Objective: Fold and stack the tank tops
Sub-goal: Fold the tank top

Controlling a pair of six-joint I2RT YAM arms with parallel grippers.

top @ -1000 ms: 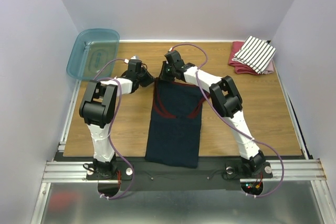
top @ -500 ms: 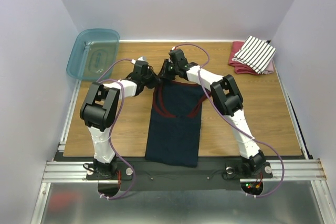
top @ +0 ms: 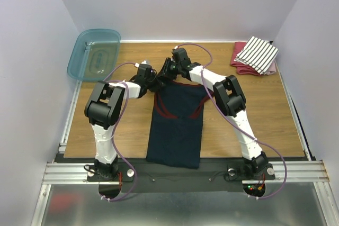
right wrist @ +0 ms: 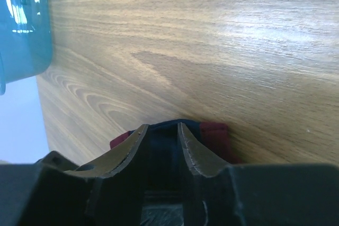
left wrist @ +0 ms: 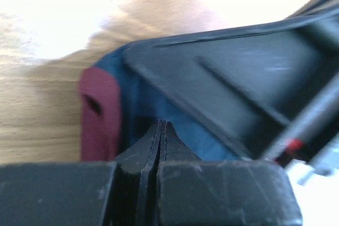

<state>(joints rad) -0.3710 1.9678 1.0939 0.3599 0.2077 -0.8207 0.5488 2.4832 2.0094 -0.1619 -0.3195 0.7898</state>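
1. The navy tank top with red trim (top: 177,125) is lying flat and lengthwise mid-way across the wooden table (top: 254,115). Its hem is reaching the near edge and its straps are pointing to the far side.
2. The left gripper (left wrist: 160,125) is sitting at the far left strap with its fingers pressed together. Navy cloth is bunching right at the tips, so it is probably only pressing on the cloth, not holding it, though I can't confirm that.
3. The right gripper (right wrist: 160,128) is standing partly spread, with navy cloth and red trim lying between its fingers, not clamped.
4. The folded white tank top with dark stripes (top: 257,54) is resting on a folded red cloth (top: 241,66) in the far right corner. The teal plastic bin (top: 94,54) is sitting far left.
5. Risks:
   - The strap is lying inside the loose right fingers, so it could snag and drag when that arm is pulling away.
   - The left gripper is only pressing, not pinching, so the cloth could slip mid-fold.
   - The two grippers are sitting just beside each other, so a crossing move risks contact.
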